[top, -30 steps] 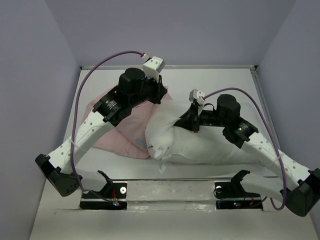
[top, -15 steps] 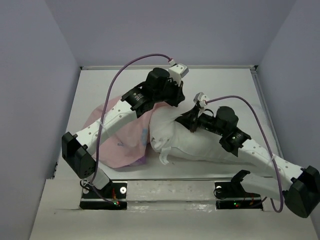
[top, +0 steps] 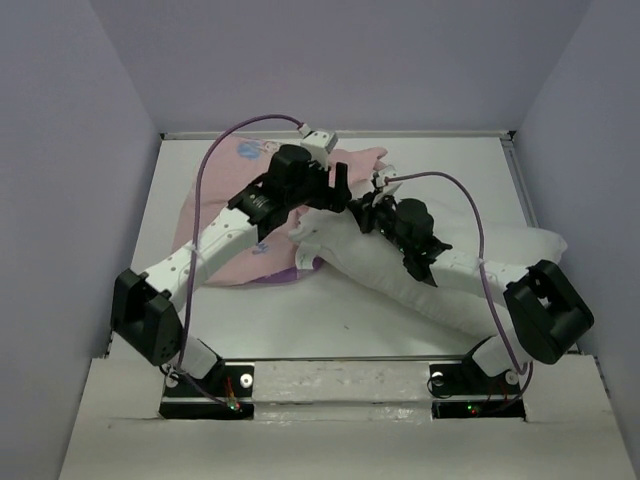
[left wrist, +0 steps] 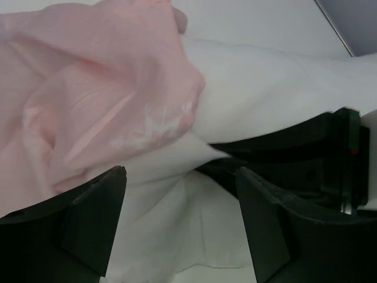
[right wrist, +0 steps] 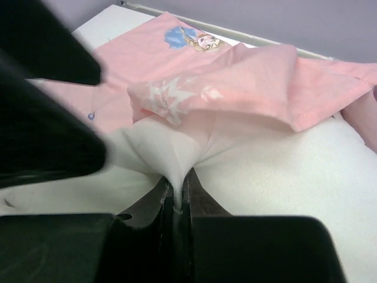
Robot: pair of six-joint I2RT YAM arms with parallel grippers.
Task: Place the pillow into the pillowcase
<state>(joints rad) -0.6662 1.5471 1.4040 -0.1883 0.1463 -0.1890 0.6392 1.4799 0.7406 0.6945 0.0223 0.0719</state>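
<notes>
The left gripper (left wrist: pixel 179 175) stands released, its two dark fingers (left wrist: pixel 94 221) spread wide apart at the bottom of the wrist view with nothing clamped between them. Beyond that gap lies white cloth of the pillow (top: pixel 375 272), and a crumpled pink fold of the pillowcase (top: pixel 235 235) fills the upper left of that view. The black body of the other arm's wrist shows at the right edge.

The right gripper (right wrist: pixel 177 194) is clenched on the pillow: its jaws pinch a small raised ridge of the white fabric at the lower centre of its own view. Just behind the pinch, the pink edge of the pillowcase drapes over the pillow's end, with a pale snowflake pattern on the fold and a cartoon face (right wrist: pixel 191 36) printed farther back at the top.

From above, both grippers meet near the upper centre of the frame, close beside each other over the spot where the pink cloth overlaps the pillow. The pillow stretches from there toward the right edge, mostly outside the pillowcase, which lies spread to the left and top. Both rest on the white table (top: pixel 260 325).
</notes>
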